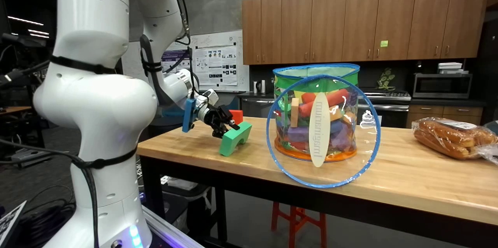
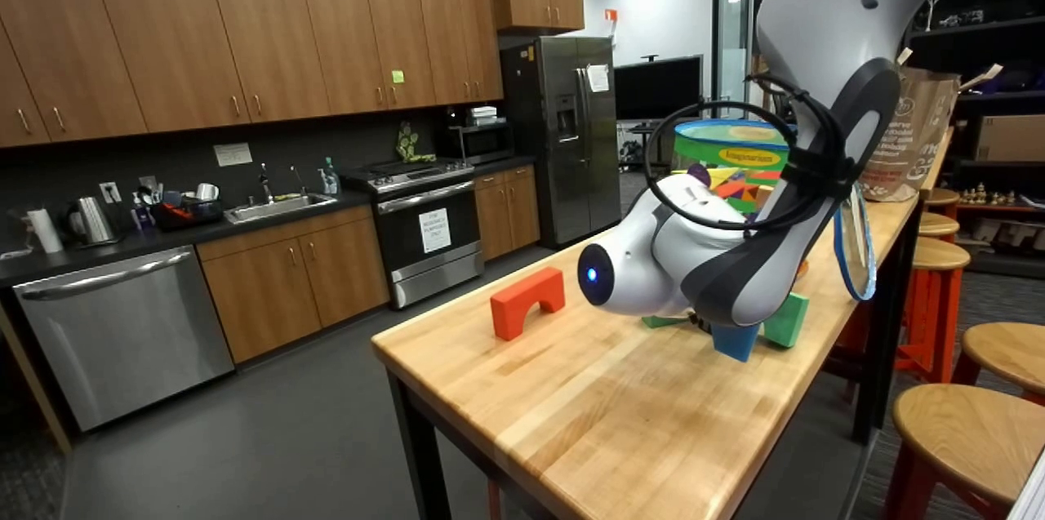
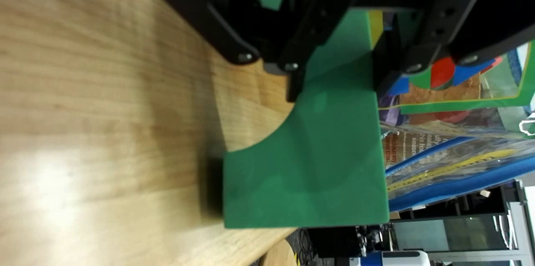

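Observation:
My gripper (image 3: 337, 90) is shut on a green arch block (image 3: 309, 174). One of its black fingers (image 3: 296, 84) sits inside the arch's curve, the other against the outer flat side. In an exterior view the gripper (image 1: 230, 129) reaches down to the green block (image 1: 233, 141) near the table's end. I cannot tell whether the block's legs touch the table (image 1: 202, 150). In an exterior view the arm hides the gripper; part of the green block (image 2: 786, 320) shows beside the blue wrist mount (image 2: 737, 340). A red arch block (image 2: 522, 304) stands apart on the table.
A clear round bag with a blue rim (image 1: 278, 71), full of coloured blocks, stands beside the gripper. Its blue-edged lid (image 1: 268, 135) hangs open at the front. Packed buns (image 1: 451, 137) lie further along. A paper bag (image 2: 910, 136) stands behind. Stools (image 2: 963, 422) flank the table.

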Robot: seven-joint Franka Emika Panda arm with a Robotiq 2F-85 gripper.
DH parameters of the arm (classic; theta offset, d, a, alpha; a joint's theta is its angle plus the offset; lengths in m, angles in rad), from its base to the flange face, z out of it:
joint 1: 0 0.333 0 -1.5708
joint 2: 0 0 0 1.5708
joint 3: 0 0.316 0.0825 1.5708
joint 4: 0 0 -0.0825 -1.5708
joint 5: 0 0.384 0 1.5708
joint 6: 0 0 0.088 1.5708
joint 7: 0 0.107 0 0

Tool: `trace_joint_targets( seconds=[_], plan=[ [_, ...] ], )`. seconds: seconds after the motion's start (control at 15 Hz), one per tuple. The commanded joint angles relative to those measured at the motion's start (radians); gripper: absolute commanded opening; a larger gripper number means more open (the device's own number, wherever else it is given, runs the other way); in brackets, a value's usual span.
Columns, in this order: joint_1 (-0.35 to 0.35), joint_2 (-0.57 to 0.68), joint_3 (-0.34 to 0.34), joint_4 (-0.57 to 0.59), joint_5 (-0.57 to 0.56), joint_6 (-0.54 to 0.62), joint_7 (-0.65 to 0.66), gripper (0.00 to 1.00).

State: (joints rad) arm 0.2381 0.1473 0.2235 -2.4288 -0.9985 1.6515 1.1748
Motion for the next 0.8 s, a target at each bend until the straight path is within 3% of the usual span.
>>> trace_joint_targets(
  seconds=[0.0,0.07,0.13,0.27,0.33,0.4,0.47,0.6,0.73],
  plan=[
    [0.020,0.047,0.010,0.018,-0.001,-0.023,0.051,0.15],
    [0.024,0.054,0.013,0.021,0.001,-0.030,0.057,0.15],
    [0.028,0.060,0.016,0.023,0.004,-0.035,0.060,0.24],
    [0.035,0.071,0.022,0.027,0.007,-0.045,0.064,0.26],
    [0.038,0.075,0.026,0.027,0.007,-0.051,0.066,0.31],
    [0.041,0.079,0.028,0.028,0.008,-0.054,0.069,0.52],
    [0.044,0.081,0.031,0.029,0.010,-0.057,0.070,0.55],
    [0.050,0.093,0.036,0.033,0.013,-0.054,0.082,0.76],
    [0.054,0.104,0.041,0.036,0.014,-0.051,0.093,0.89]
  ],
)
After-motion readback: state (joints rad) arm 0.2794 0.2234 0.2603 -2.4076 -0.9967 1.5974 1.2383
